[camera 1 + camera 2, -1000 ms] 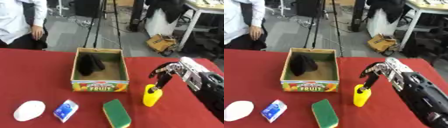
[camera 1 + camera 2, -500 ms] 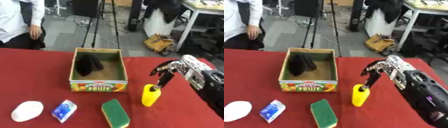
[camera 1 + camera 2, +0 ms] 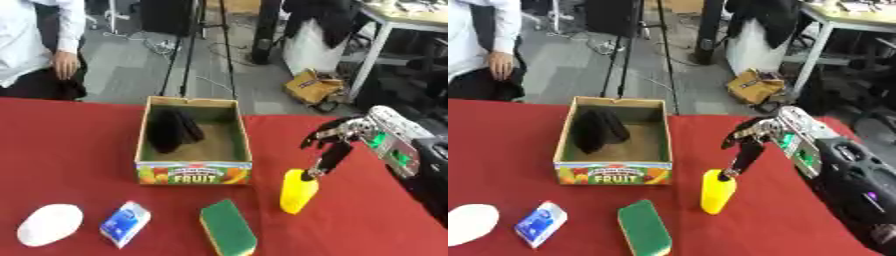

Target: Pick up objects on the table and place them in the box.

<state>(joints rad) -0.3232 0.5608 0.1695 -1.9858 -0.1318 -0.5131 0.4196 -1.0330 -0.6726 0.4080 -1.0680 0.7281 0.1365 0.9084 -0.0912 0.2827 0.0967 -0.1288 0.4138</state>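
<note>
Nearest the viewer, on the red counter (image 3: 79,150), lie three untouched objects: a white rounded object (image 3: 50,224) at the near left, a small blue-and-white packet (image 3: 124,223) just to its right, and a green sponge with a yellow edge (image 3: 228,233) near centre. All three look light; the sponge is probably soft and compressible, best taken across its narrow sides, while the packet may be slippery and crushable.

A little farther and to the right stands a yellow cup (image 3: 298,191), upright, apart from the sponge and near the right front corner of the box. It appears to be stiff, smooth plastic, light, and liable to tip; a hold around the body below the top seems safest.

The right robot hand (image 3: 336,143) hangs over the cup with its fingers curled downward, one fingertip at or just touching the cup's top. The fingers do not enclose the cup.

Farther left sits the cardboard box (image 3: 194,172), printed "FRUIT" on its near wall, already containing a dark, soft-looking item (image 3: 171,129).

The left robot hand is out of view.
</note>
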